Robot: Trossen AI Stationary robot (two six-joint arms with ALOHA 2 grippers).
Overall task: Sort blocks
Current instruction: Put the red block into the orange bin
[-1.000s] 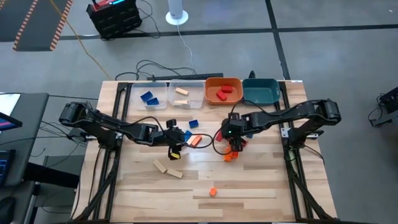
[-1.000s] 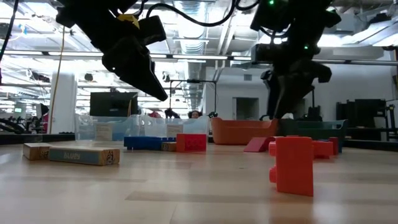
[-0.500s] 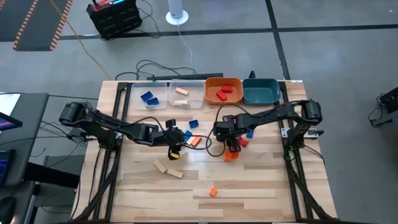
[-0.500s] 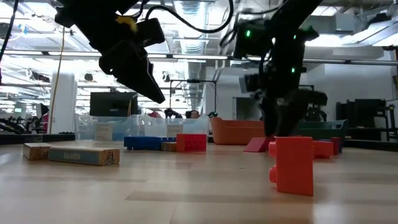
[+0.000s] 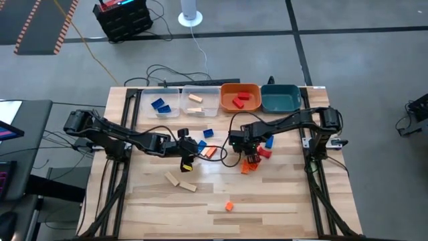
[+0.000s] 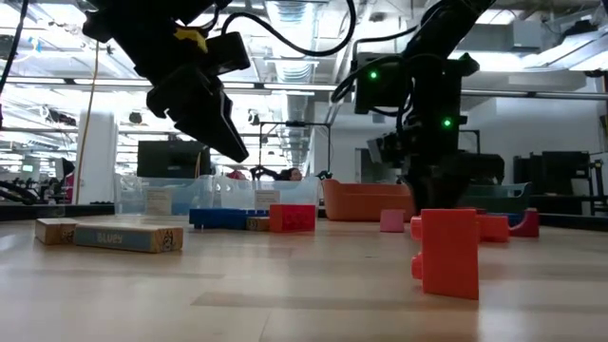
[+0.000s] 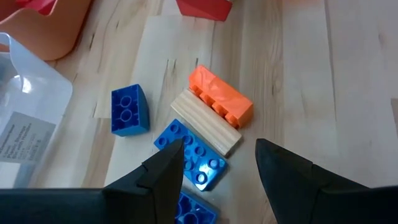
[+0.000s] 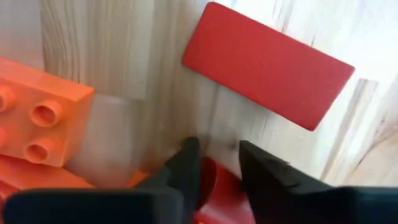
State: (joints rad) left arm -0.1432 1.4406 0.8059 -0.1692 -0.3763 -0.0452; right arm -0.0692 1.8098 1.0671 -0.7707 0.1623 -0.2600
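Down at the desk (image 5: 281,194) centre, the right hand (image 8: 214,163) has its fingers drawn narrow around a small red block (image 8: 214,186), crowded by an orange studded block (image 8: 37,115) on one side and a flat red block (image 8: 268,64) lying just beyond its fingertips. Toward nine o'clock from it, the left hand (image 7: 214,165) hangs partly open and holding nothing over a tight cluster of blue blocks (image 7: 196,155), a tan block (image 7: 205,121) and an orange block (image 7: 221,99). Along the twelve o'clock edge stand two clear bins (image 5: 180,100), an orange bin (image 5: 241,89) and a teal bin (image 5: 281,99), while two tan blocks (image 5: 180,182) and one small orange block (image 5: 229,207) lie toward six o'clock.
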